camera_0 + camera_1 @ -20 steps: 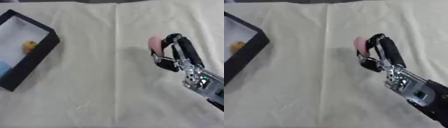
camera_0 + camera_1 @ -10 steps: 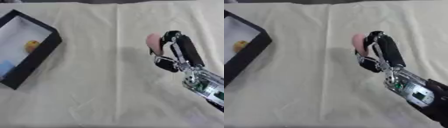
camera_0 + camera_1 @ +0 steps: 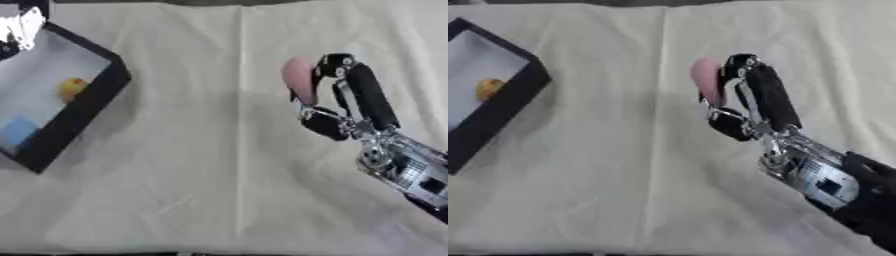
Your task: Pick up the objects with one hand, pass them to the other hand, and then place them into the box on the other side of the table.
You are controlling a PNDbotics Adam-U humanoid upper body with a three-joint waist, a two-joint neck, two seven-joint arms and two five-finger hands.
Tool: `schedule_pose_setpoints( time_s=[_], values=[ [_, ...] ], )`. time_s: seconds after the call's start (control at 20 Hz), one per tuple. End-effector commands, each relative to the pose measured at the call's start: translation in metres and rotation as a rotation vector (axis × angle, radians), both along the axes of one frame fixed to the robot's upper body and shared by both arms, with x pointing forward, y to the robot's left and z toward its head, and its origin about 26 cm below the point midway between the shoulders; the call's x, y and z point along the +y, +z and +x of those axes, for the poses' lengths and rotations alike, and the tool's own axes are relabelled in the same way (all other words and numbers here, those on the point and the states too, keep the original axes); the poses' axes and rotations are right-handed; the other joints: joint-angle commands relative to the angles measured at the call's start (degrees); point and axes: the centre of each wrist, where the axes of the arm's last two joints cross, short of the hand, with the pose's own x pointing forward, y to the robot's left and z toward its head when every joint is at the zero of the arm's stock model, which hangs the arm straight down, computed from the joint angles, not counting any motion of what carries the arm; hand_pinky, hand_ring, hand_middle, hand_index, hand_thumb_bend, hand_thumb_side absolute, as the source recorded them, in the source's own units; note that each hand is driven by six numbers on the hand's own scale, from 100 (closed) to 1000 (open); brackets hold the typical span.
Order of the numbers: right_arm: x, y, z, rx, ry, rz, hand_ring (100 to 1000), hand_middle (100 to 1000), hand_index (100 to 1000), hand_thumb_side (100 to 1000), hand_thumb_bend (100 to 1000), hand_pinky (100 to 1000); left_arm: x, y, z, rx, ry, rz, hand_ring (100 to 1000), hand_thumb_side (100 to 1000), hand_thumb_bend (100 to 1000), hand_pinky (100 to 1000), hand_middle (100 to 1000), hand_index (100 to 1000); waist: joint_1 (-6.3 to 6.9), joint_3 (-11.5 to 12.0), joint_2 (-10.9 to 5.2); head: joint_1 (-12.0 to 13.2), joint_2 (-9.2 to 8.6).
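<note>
My right hand (image 3: 346,102) pinches a pink object (image 3: 298,80) between fingers and thumb, above the right half of the desk (image 3: 201,165) (cloth-covered). The black box (image 3: 83,112) sits at the far-left corner, holding a yellow thing (image 3: 72,88).

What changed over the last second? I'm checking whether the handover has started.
The right hand kept its pinch on the pink object and moved slightly toward the table's middle; part of the left hand now appears above the box. The box, with its yellow and blue items, stayed put.

Box (image 3: 83,110) far left; right hand (image 3: 350,107) right, holding object (image 3: 298,80).
</note>
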Motion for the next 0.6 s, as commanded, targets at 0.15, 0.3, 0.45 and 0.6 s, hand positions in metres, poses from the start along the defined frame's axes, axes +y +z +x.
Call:
schedule_pose_setpoints(
  time_s=[0.15, 0.3, 0.45, 0.6],
  values=[
    [0.002, 0.005, 0.000, -0.033, 0.026, 0.006, 576, 550, 452, 100, 119, 122, -0.015, 0.007, -0.007, -0.012, -0.077, 0.047, 681, 184, 100, 841, 611, 727, 0.72, 0.5, -2.04, -0.5, -0.01],
    [0.004, 0.005, 0.000, -0.027, 0.041, 0.008, 576, 550, 451, 100, 111, 120, -0.025, 0.007, -0.012, -0.010, -0.134, 0.075, 683, 182, 100, 841, 618, 739, 0.68, 0.7, -2.04, -0.7, 0.02],
    [0.006, 0.003, -0.001, -0.004, 0.074, 0.017, 577, 551, 449, 100, 100, 119, -0.034, 0.007, -0.017, -0.010, -0.202, 0.099, 685, 168, 100, 838, 628, 757, 0.69, 0.9, -2.04, -0.7, -0.03],
    [0.008, 0.003, -0.001, 0.015, 0.116, 0.025, 578, 552, 449, 100, 100, 121, -0.045, 0.006, -0.021, -0.011, -0.283, 0.130, 684, 171, 100, 832, 631, 764, 0.75, 0.9, -2.10, -0.6, -0.05]
  ],
)
